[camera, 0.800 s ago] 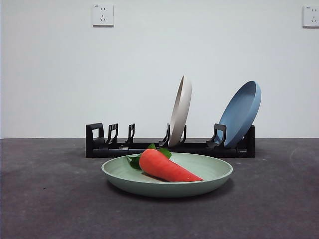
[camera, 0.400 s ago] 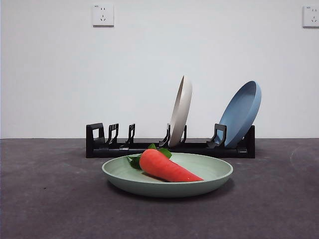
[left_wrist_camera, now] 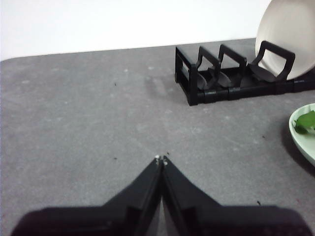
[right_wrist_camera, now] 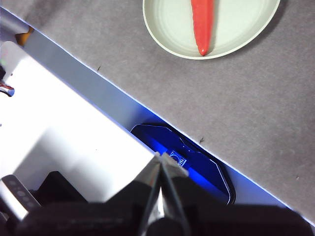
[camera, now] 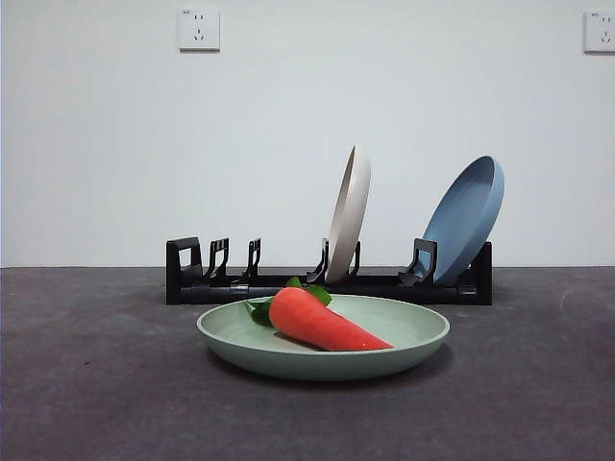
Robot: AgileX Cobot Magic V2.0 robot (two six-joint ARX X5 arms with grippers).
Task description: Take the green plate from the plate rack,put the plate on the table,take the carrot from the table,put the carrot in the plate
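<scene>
The green plate (camera: pixel 404 338) lies flat on the table (camera: pixel 86 384) in front of the plate rack (camera: pixel 279 284). Inside it rests the carrot (camera: pixel 322 323), leaves toward the rack, tip pointing right. My right wrist view shows the same plate (right_wrist_camera: pixel 167 24) and carrot (right_wrist_camera: pixel 202 24) from above, far from my right gripper (right_wrist_camera: pixel 160 158), which is shut and hangs over the table's edge. My left gripper (left_wrist_camera: pixel 161 159) is shut above bare table, off the rack's (left_wrist_camera: pixel 216 78) end, with the green plate's rim (left_wrist_camera: pixel 302 140) at the side. Neither arm shows in the front view.
A cream-white plate (camera: pixel 349 213) and a blue plate (camera: pixel 466 219) stand upright in the rack. The table's edge (right_wrist_camera: pixel 98 88) runs diagonally through the right wrist view, with a white surface and a blue device (right_wrist_camera: pixel 202 167) beyond it.
</scene>
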